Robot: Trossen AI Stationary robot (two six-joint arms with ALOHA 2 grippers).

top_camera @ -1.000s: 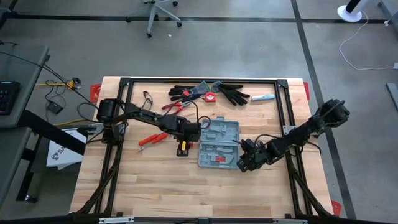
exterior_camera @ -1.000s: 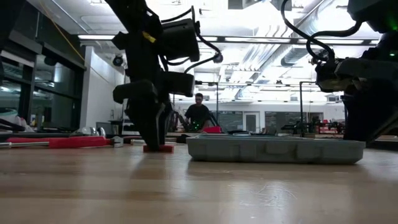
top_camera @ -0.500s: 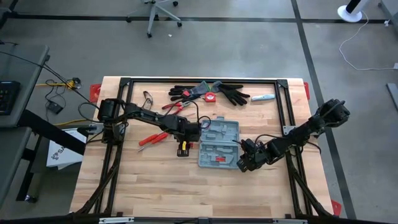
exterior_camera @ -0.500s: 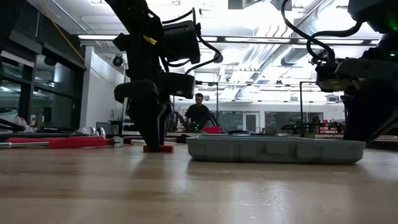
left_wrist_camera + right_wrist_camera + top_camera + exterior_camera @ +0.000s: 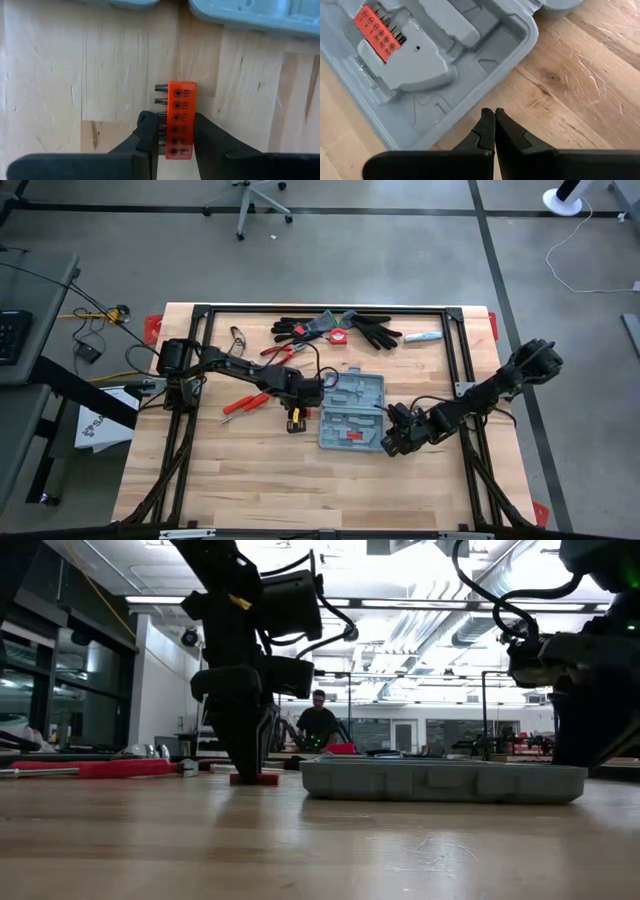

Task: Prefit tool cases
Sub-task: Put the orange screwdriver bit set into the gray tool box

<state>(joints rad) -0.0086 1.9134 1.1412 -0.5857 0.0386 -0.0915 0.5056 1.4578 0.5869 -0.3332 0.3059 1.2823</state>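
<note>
Left wrist view has the left tool (image 5: 172, 134) closing its fingers either side of the orange bit holder (image 5: 180, 120) but not visibly gripping, tool case (image 5: 352, 412) just ahead, so squeeze square on it; right tool (image 5: 494, 127) sits clenched, empty.

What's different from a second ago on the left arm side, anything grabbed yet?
The left gripper has narrowed its fingers around the orange bit holder lying on the table beside the open tool case; whether it is firmly clamped is unclear. The holder has not been lifted. The case and the shut right gripper at its edge stayed put.
</note>
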